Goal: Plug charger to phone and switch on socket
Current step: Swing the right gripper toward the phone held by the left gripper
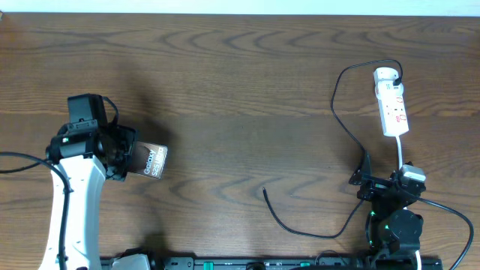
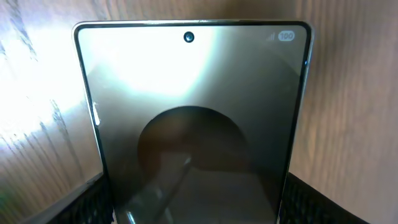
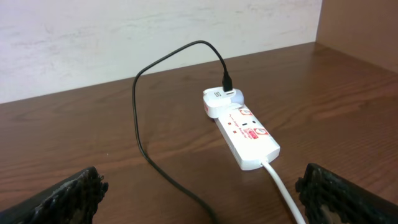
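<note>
The left arm stretches forward — its left gripper (image 1: 126, 157) clamps the slim, glossy dark phone (image 2: 193, 124), well left of the narrow white power strip (image 3: 249, 130). The right gripper (image 1: 384, 182), near the strip's cord end, gapes empty. Only overhead shows the thin black charger (image 3: 135, 112) ending in a loose tip.

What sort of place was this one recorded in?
Probably an indoor lab or office bench: a dark wood-grain table against a plain pale wall, with a phone, a charger and a white socket strip in view.

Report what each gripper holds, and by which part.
Left gripper clamps the phone across its long edges, at the end opposite the front camera. Right gripper is open, holding nothing.
</note>
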`<state>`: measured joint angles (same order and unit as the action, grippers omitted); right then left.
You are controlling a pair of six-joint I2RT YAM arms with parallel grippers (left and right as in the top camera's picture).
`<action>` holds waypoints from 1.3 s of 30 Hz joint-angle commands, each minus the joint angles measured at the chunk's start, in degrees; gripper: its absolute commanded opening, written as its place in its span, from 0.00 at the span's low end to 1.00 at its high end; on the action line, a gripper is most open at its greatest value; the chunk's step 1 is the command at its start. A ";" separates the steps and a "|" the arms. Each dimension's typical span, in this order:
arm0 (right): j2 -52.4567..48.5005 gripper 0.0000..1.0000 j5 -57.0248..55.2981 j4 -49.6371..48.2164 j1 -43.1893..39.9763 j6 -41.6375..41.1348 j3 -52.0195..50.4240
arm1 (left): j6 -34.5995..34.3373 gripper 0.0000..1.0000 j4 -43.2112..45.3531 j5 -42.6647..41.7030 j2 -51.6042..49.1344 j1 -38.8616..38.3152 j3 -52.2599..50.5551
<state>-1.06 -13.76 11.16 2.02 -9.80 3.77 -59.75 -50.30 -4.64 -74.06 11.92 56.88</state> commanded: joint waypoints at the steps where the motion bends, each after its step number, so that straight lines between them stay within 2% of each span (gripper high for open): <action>1: 0.09 0.99 -0.26 0.04 0.28 0.66 -0.20 | 1.05 0.07 -0.22 2.32 -0.59 0.22 0.98; 7: 0.09 0.99 -4.17 -2.01 0.24 0.68 -0.20 | 1.01 0.07 -0.22 0.11 -0.63 0.22 0.98; 11: 0.09 0.99 -0.66 -4.66 0.26 -0.07 -0.11 | 1.01 0.07 -0.13 0.13 -0.63 0.22 0.98; 15: 0.00 0.99 10.03 -8.24 0.26 0.66 1.16 | 0.98 0.07 0.31 -1.16 -0.63 0.22 0.98; 20: -5.68 0.99 11.89 -0.87 0.26 0.70 11.21 | 0.98 0.07 2.64 -5.38 -0.63 0.22 0.98; 26: -27.02 0.99 20.57 13.44 0.26 2.86 34.05 | 0.98 0.07 3.69 -7.63 -0.63 0.22 0.98; 30: -46.56 0.99 30.42 25.27 0.28 3.54 51.19 | 1.03 0.07 3.63 -7.93 -0.63 0.22 0.98; 33: -57.64 0.99 43.74 28.79 0.28 6.75 58.84 | 1.03 0.07 3.65 -9.07 -0.63 0.22 0.98; 35: -67.38 0.99 57.64 30.14 0.31 6.93 63.71 | 1.01 0.07 3.65 -10.19 -0.63 0.22 0.98; 38: -77.83 0.99 74.16 28.50 0.44 6.91 66.84 | 1.03 0.07 3.63 -11.02 -0.63 0.22 0.98; 39: -84.00 0.99 83.62 26.23 0.87 6.91 67.78 | 1.03 0.07 3.65 -11.21 -0.63 0.22 0.98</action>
<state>-75.92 42.81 39.29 2.13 -4.27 69.28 -59.68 -46.65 -13.98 -74.85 11.90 56.88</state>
